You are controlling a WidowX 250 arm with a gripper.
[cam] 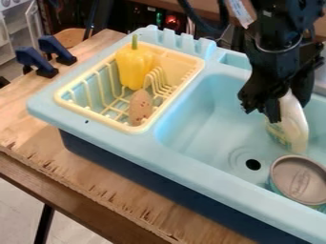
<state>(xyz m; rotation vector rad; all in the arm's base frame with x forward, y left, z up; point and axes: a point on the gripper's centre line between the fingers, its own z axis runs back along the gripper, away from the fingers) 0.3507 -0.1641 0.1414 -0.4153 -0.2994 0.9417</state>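
The gripper is over the right part of the light blue sink, pointing down. Its fingers are closed around the upper part of a white bottle, which has a green and yellow label and hangs slightly tilted in the basin. Just below and to the right of the bottle, a round can with a grey lid stands in the basin. A yellow bell pepper and a brownish, spotted oblong item lie in the pale yellow dish rack on the left.
A dark drain hole is left of the can. Upright light blue slots line the sink's back edge. Two dark blue clamps grip the wooden table at the upper left.
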